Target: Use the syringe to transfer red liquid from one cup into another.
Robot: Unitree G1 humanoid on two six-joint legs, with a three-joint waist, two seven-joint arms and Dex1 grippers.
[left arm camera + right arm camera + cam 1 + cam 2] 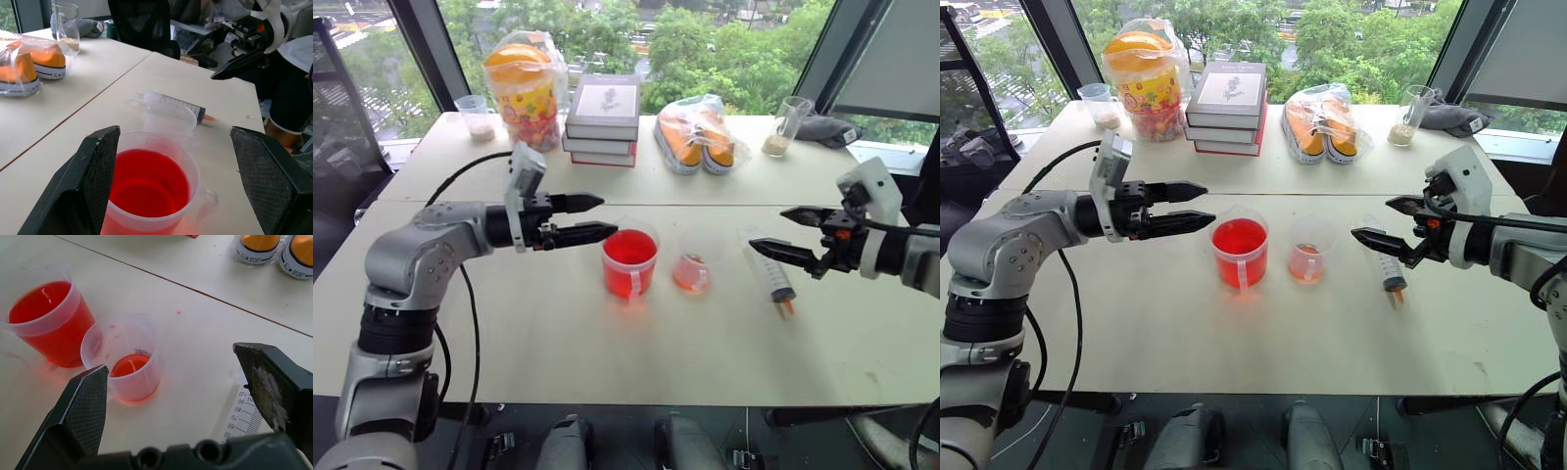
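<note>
Here — syringe (pixel 773 275), tip toward robot.

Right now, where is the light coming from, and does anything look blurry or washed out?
Head views: daylight from the windows behind the table, soft shadows, everything sharp. Left wrist view: the near fingers blur, the larger red cup stays clear. Right wrist view: the syringe scale looks pale against the tabletop.

"ALL SPORT" on sneakers (pixel 257 249), graduation numbers on syringe (pixel 242 418)
</note>
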